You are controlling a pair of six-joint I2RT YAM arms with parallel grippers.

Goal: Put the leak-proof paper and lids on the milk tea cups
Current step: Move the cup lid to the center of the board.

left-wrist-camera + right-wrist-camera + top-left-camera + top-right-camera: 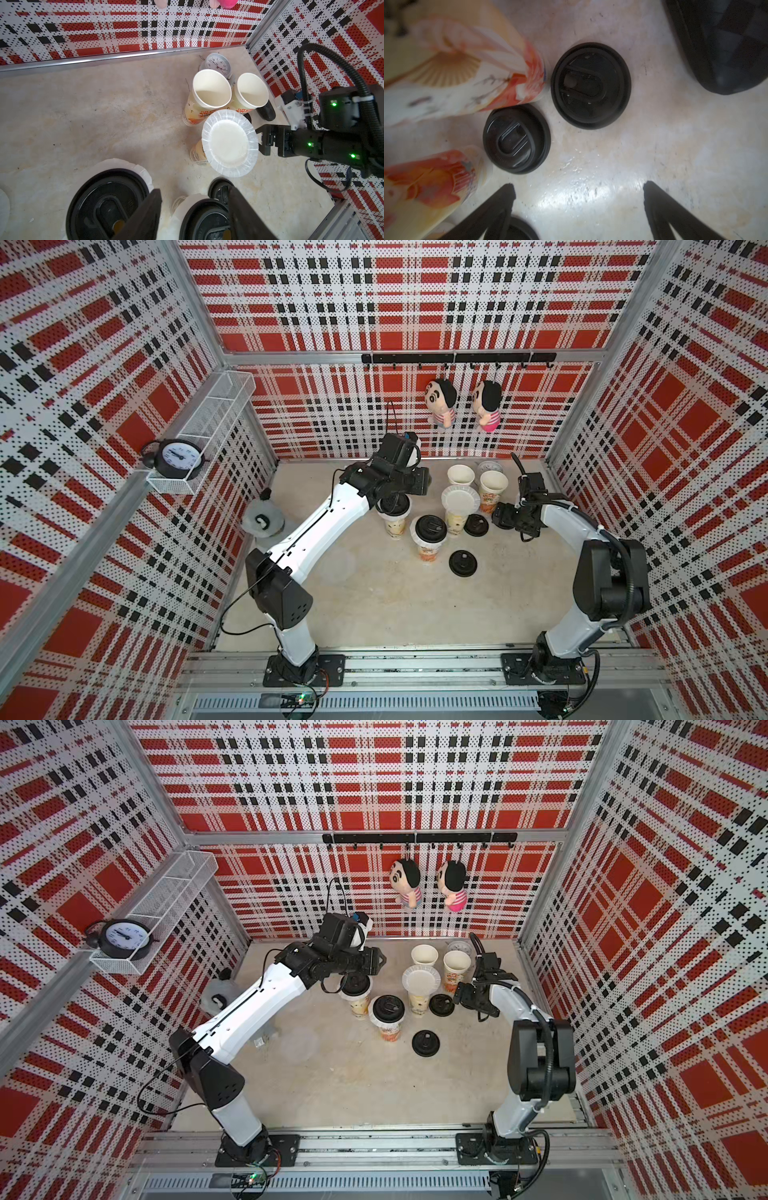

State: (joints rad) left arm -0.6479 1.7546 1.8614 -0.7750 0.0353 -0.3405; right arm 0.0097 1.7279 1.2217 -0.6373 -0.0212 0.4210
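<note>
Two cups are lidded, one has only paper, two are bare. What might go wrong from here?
1. The paper sheet lies loose on the middle cup, with the open right gripper right beside its edge; a brush might slide it off or tip the cup.
2. The bare cups stand tight together by the small clock; lowering paper onto one may knock its neighbour.

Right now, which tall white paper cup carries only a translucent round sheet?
The middle cup, its sheet uncovered; two others wear black lids, the back pair stands open.
</note>
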